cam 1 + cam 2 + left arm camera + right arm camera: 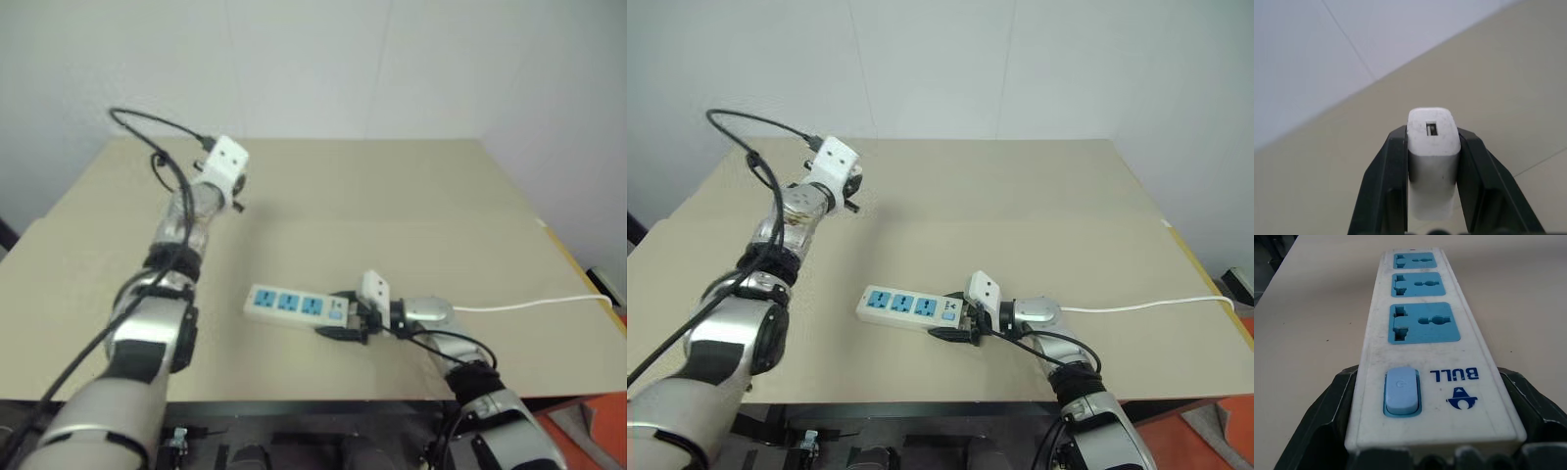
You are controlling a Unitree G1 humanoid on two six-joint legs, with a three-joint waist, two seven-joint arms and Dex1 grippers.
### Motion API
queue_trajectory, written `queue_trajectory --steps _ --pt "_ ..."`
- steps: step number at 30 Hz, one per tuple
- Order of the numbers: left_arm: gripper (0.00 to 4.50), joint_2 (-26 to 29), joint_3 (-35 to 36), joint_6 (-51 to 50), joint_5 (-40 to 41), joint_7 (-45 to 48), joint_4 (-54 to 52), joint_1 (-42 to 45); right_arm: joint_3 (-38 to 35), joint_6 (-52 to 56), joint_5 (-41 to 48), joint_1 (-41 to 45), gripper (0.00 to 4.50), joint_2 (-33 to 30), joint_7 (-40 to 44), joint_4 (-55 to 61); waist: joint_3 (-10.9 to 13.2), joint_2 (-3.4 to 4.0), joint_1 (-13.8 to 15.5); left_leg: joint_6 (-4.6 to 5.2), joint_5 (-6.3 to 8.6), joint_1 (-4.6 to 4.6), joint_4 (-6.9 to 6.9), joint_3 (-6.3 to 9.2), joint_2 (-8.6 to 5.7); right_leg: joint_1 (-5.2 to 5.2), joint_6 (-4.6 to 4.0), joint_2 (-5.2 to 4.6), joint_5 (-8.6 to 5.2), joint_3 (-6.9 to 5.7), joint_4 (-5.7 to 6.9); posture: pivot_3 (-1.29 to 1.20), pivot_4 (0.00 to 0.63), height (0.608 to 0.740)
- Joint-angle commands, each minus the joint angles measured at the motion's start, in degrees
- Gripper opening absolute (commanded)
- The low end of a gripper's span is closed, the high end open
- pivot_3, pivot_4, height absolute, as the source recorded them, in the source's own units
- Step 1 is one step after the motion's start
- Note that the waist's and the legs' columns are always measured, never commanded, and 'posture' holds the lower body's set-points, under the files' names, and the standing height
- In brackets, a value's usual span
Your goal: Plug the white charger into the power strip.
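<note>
Surface: tan table (392, 196) is spanning mid-frame.
Left gripper (1432, 147): is clamping the white charger (1433, 142) between its fingers.
Right gripper (1435, 450): is gripping the power strip (1420, 333) at its switch end.

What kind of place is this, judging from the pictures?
Probably a plain test room or lab, though that is uncertain. A bare beige tabletop stands against blank white walls, and on it lies only a long white plastic power strip with three blue sockets.
</note>
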State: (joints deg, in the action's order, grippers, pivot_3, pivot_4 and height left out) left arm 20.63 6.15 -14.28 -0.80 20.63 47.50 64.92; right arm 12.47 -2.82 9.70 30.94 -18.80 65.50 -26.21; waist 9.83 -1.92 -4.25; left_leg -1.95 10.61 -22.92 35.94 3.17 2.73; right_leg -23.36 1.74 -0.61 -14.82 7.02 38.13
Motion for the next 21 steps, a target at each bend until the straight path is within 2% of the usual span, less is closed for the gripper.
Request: queue_trajectory --steps 1,6,11,16,21 --pt "1.01 0.4 5.1 -11.0 12.6 8.5 -20.7 -5.5 -1.0 -0.4 0.4 -0.5 3.4 0.0 -1.0 2.0 0.0 0.02 -0.2 0.0 0.0 0.01 -0.01 0.0 0.0 0.0 -0.01 0.0 0.0 0.01 0.0 0.0 0.15 0.74" --pt "1.01 5.4 6.3 -22.2 23.1 17.4 -40.3 -14.8 -1.0 -0.2 0.6 -1.3 3.4 0.0 -1.3 2.8 0.0 0.02 -0.2 -0.03 -0.02 0.09 -0.01 0.04 0.02 0.08 -0.06 0.0 0.03 -0.03 0.02 0.0 0.15 0.74" --pt "1.01 13.9 6.9 -27.4 32.5 29.9 -50.3 -23.1 -0.9 -0.1 0.8 -1.6 3.4 0.0 -1.3 3.0 0.0 0.03 -0.4 -0.04 -0.02 0.32 -0.02 0.02 0.02 0.28 0.02 0.0 -0.01 -0.01 0.0 0.0 0.15 0.74" --pt "1.01 19.8 6.7 -28.1 39.4 42.3 -53.4 -28.1 -0.8 -0.2 0.8 -1.5 3.4 0.1 -1.1 2.7 0.0 0.03 -0.5 -0.06 -0.03 0.44 -0.01 0.03 0.04 0.42 0.32 0.0 -0.18 -0.06 -0.06 0.0 0.15 0.74" --pt "1.01 22.4 3.4 -26.1 42.1 55.4 -49.9 -28.5 -0.6 -0.5 0.6 -1.1 3.4 0.4 -0.9 1.9 0.0 0.03 -0.6 -0.06 -0.03 0.42 -0.03 0.0 0.04 0.4 0.32 0.0 -0.19 -0.04 -0.08 0.0 0.15 0.74"
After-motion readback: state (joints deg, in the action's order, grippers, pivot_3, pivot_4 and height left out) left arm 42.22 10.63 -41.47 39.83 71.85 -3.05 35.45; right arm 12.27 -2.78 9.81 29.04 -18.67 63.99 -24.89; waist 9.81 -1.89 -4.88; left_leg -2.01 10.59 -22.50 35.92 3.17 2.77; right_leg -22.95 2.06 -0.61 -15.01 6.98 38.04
